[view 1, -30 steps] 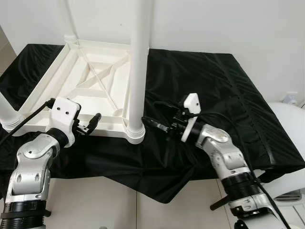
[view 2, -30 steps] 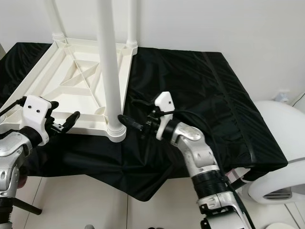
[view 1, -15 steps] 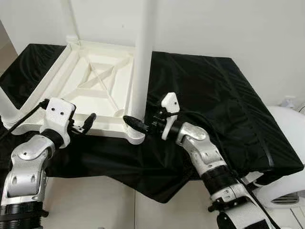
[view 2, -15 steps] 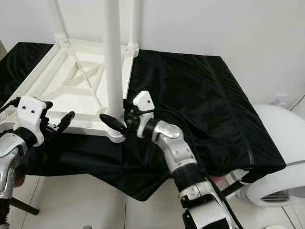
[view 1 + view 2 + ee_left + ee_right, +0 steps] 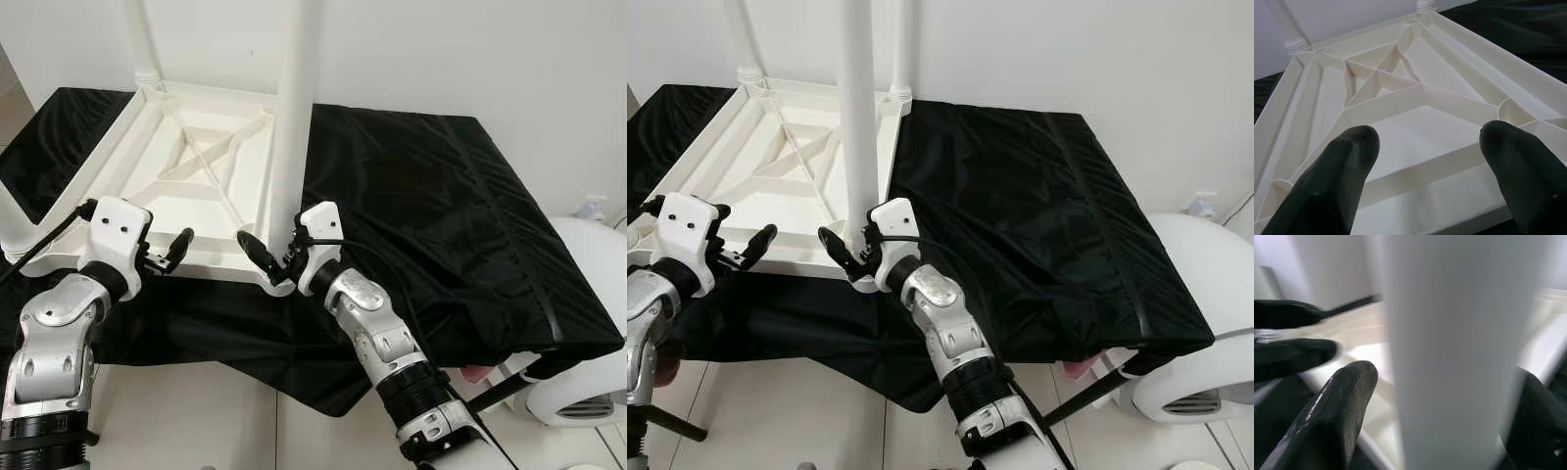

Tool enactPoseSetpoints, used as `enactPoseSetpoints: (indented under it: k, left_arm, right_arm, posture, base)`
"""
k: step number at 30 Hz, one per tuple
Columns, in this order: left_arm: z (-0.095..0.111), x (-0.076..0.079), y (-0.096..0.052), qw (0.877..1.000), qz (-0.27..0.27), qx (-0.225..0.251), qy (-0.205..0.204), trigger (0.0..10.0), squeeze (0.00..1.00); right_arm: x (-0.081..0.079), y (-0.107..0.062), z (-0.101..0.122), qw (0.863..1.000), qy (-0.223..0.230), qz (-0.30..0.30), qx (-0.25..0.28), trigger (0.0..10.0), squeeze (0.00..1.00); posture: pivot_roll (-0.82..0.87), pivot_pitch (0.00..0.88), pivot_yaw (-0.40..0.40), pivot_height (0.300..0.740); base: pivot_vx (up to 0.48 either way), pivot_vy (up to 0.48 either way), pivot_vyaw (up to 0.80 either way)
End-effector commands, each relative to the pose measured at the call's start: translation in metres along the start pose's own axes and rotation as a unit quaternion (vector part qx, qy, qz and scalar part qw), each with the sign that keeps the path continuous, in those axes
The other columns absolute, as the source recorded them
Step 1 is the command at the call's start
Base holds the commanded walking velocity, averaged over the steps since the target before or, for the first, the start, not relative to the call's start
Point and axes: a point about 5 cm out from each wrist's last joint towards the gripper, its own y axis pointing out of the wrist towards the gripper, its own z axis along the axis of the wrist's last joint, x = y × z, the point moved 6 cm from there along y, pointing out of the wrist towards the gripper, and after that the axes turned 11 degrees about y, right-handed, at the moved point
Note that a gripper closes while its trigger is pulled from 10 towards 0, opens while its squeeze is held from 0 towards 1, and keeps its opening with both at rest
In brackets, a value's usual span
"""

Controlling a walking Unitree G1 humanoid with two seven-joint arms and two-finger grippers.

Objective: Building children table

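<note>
Upturned table top (image 5: 196, 181) lay on black cloth (image 5: 421, 196).
Right gripper (image 5: 269, 262) spread around near leg (image 5: 292, 127); left gripper (image 5: 174, 250) spread at rim. Plastic likely light, stiff, slick; grip leg low.

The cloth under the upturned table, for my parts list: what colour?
Plain black cloth, clearest in the left eye view.

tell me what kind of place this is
Probably a plain indoor room used as an assembly spot: bare white walls, a work surface draped in black cloth, and an upturned white plastic table with legs pointing up.
</note>
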Motion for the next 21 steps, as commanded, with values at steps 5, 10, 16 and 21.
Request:
enactPoseSetpoints:
  k: [5, 10, 16, 21]
  left_arm:
    - [-0.007, -0.013, 0.001, 0.997, 0.071, -0.023, -0.006, 10.0, 0.0]
    - [-0.009, -0.01, 0.003, 0.998, 0.062, -0.024, -0.007, 10.0, 0.0]
    - [-0.01, -0.014, 0.006, 0.998, 0.059, -0.026, 0.001, 10.0, 0.0]
    - [-0.009, -0.017, 0.007, 0.998, 0.059, -0.025, 0.006, 10.0, 0.0]
  right_arm:
    - [0.015, -0.013, -0.011, 0.994, 0.037, -0.104, 0.002, 10.0, 0.0]
    - [0.04, -0.03, -0.009, 0.979, 0.037, -0.2, 0.022, 10.0, 0.0]
    - [0.062, -0.043, 0.004, 0.967, 0.029, -0.248, 0.044, 10.0, 0.0]
    - [0.077, -0.053, 0.011, 0.96, 0.02, -0.276, 0.051, 10.0, 0.0]
  posture:
    - [0.0, 0.151, -0.061, 0.74]
    - [-0.01, 0.155, -0.049, 0.74]
    - [-0.02, 0.154, -0.036, 0.74]
    - [-0.03, 0.152, -0.027, 0.74]
  base:
    - [0.0, 0.0, 0.0]
    - [0.0, 0.0, 0.0]
    - [0.0, 0.0, 0.0]
    - [0.0, 0.0, 0.0]
